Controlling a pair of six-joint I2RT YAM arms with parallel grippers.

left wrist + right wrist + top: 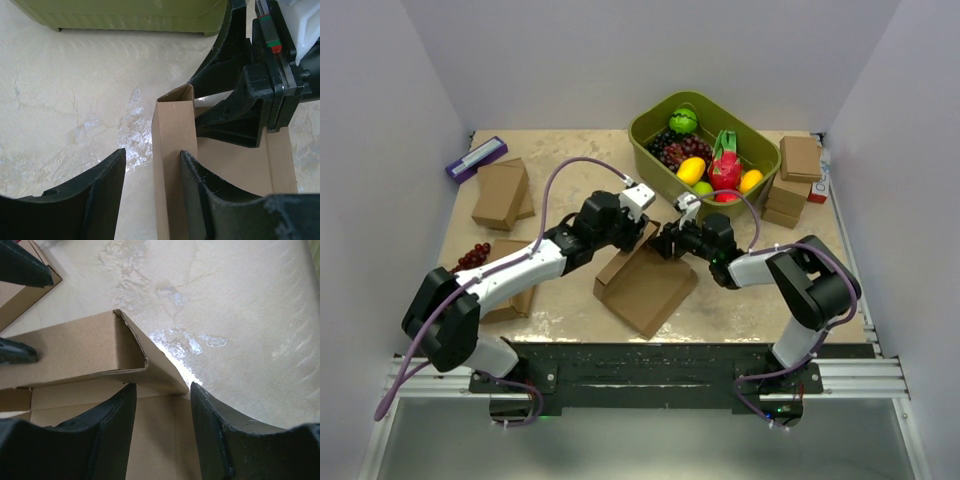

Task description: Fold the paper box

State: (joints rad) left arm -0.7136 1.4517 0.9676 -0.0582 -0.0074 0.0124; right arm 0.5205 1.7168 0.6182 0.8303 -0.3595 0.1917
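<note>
Left gripper [152,151] and right gripper [163,385] (fingers apart) straddle paper box [650,290] walls.

Left tool [646,236] and right tool [666,240] low, nearly tip to tip — both pointing inward (jaws apart)

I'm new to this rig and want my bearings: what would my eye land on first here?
The paper box in the middle of the table, with the left fingers and right fingers meeting over it, a raised cardboard wall between each pair. Behind it, at the far edge, the olive-green tub of bright fruit stands out.
</note>
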